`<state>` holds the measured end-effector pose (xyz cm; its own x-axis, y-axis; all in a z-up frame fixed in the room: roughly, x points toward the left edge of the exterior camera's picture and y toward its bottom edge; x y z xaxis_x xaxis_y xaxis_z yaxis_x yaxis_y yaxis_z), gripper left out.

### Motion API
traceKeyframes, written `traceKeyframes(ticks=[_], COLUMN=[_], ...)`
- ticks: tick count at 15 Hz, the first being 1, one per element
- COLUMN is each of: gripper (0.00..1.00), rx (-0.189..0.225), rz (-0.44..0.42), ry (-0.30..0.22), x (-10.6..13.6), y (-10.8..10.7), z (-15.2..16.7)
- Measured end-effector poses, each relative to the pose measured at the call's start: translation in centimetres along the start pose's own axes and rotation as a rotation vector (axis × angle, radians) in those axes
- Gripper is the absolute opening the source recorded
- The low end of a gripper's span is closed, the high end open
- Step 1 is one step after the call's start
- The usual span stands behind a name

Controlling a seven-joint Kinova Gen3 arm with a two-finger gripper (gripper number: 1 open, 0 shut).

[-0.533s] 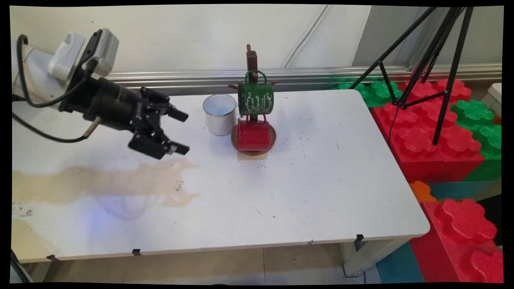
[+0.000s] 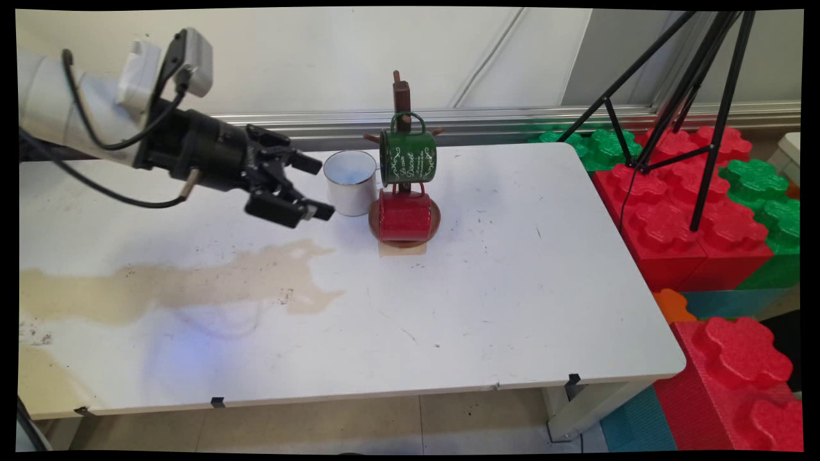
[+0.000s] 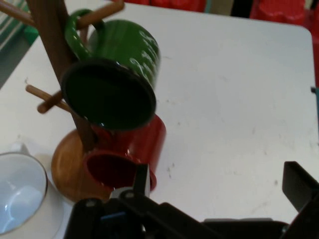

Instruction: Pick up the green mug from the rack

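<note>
My gripper (image 2: 318, 187) is open and holds nothing, hovering just left of a white mug (image 2: 350, 182) that stands upright on the table. To the mug's right is a wooden mug tree (image 2: 402, 96) with a green mug (image 2: 407, 155) hanging on a peg and a red mug (image 2: 403, 214) low over its round base (image 2: 436, 223). In the hand view the gripper (image 3: 219, 186) points past the red mug (image 3: 147, 142). There the green mug (image 3: 124, 59) hangs on the tree (image 3: 50, 30), and the white mug (image 3: 22, 199) sits at lower left.
The arm's beige shadow (image 2: 192, 282) spreads over the table's left half. A black tripod (image 2: 692, 96) stands on red and green foam blocks (image 2: 692, 211) off the table's right edge. A metal rail (image 2: 512, 115) runs along the wall behind the table.
The gripper has moved right and slightly farther back, closing in on the white mug. Its fingers stay open. The mugs and tree have not moved.
</note>
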<state>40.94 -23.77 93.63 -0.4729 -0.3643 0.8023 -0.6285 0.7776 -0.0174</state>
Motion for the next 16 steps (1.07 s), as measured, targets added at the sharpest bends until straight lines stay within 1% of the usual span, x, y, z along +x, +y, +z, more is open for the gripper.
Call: traceKeyframes(ticks=[4, 7, 13, 16], gripper=[1.0, 1.0, 1.0, 1.0], rx=[0.022, 0.033, 0.041, 0.044], rz=[-0.046, -0.092, -0.192, -0.221], ry=[0.035, 0.066, 0.112, 0.125], x=[0.4, 0.9, 1.5, 1.6], y=[-0.1, -0.2, -0.4, -0.6], z=[1.7, 3.5, 7.4, 8.7])
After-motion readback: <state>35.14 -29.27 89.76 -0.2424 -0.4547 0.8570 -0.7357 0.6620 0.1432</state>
